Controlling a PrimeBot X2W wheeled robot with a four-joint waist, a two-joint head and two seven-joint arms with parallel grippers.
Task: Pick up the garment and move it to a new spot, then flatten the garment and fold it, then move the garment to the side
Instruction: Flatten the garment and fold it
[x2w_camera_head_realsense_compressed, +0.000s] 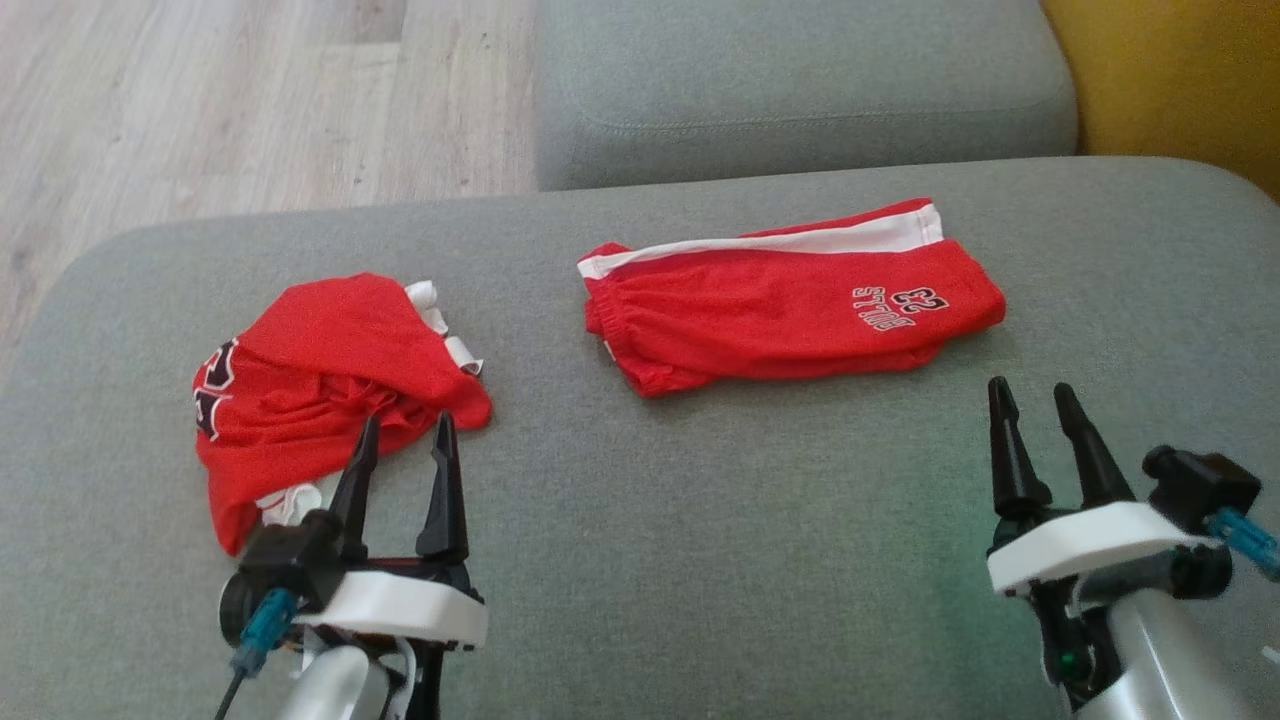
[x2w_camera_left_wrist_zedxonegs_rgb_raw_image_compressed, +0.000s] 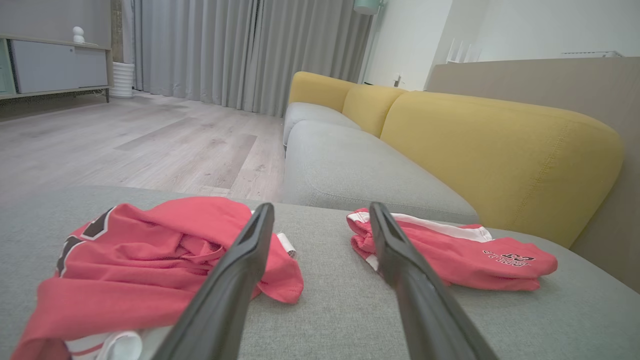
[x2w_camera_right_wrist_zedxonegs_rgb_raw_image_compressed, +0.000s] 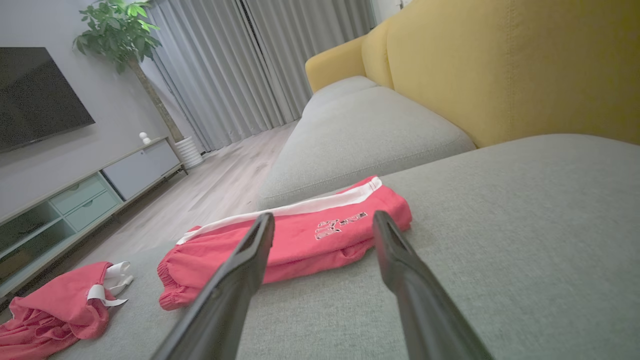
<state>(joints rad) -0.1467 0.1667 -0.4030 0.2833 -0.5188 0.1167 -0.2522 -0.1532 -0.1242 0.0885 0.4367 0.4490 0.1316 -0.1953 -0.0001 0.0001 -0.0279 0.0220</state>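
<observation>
- Grey sofa cushion (x2w_camera_head_realsense_compressed: 640, 560) is our work surface. The folded red shorts (x2w_camera_head_realsense_compressed: 790, 300) in the middle look done.
- Crumpled red jersey (x2w_camera_head_realsense_compressed: 320, 370) lies left, right at our left gripper (x2w_camera_head_realsense_compressed: 407, 425). We reckon the pickup, flattening and folding are all still to do.
- Jaws on it and on our right gripper (x2w_camera_head_realsense_compressed: 1030, 390) are spread wide, empty.

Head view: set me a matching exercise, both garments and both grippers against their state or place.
Things:
1. jersey
2. shorts
3. left gripper
4. right gripper

States or places:
A. open, nearer the shorts
B. bunched up, on the left part of the grey cushion
C. open, close to the jersey
D. folded, white stripe along its far edge

Pairs: 1-B, 2-D, 3-C, 4-A.
</observation>
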